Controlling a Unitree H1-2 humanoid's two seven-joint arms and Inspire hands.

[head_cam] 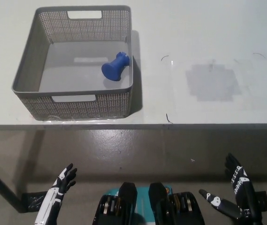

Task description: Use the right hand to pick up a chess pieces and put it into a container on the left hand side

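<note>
Single head-mounted view; faces steeply downward onto the table (208,37) near edge and the floor (138,150) below.

White table (208,37) w/ a grey patch (213,83) (right side); concrete floor (138,150) below

No readable text, labels or numbers anywhere — none at all.

Blue chess piece (114,68), grey perforated-mesh basket (72,104) at ten o'clock, white table (208,33), darker grey patch (213,83) at two o'clock.
</note>
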